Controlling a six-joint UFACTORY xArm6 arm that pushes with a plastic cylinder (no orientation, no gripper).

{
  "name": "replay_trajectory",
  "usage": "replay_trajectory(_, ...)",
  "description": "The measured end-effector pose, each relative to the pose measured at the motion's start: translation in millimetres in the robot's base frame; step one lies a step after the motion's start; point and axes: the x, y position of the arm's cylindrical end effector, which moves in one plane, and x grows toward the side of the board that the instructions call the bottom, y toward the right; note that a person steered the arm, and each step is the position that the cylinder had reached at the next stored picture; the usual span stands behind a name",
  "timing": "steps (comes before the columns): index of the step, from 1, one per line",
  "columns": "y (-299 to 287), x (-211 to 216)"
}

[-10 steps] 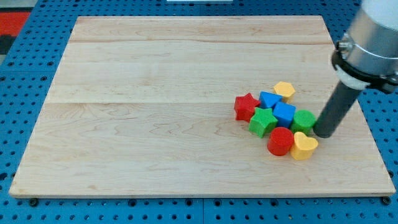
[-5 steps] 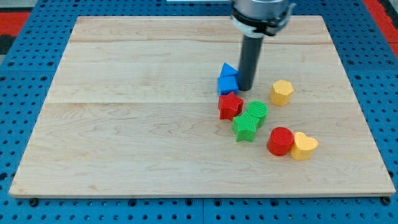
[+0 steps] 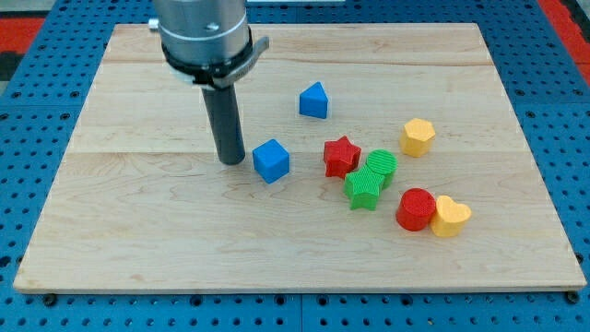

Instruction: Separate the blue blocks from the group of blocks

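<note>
My tip [image 3: 231, 160] rests on the board just left of a blue cube [image 3: 271, 160], with a small gap between them. A second blue block [image 3: 314, 100], wedge-like, lies apart toward the view's top right of the cube. The other blocks sit to the right: a red star [image 3: 341, 156], a green star [image 3: 364, 190] touching a green cylinder [image 3: 380, 166], a red cylinder [image 3: 416, 209] against a yellow heart [image 3: 451, 216], and a yellow hexagon [image 3: 418, 136].
The wooden board [image 3: 138, 212] lies on a blue pegboard [image 3: 37, 138]. The arm's grey body [image 3: 203, 37] hangs over the board's upper left part.
The tip has swept from the blocks' right to the view's left. The two blue blocks left the cluster and split apart; the cube now lies left of the red star.
</note>
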Motion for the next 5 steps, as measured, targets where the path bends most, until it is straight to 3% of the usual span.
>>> replay_trajectory(1,2,-14)
replay_trajectory(4,25,47)
replay_trajectory(5,33,24)
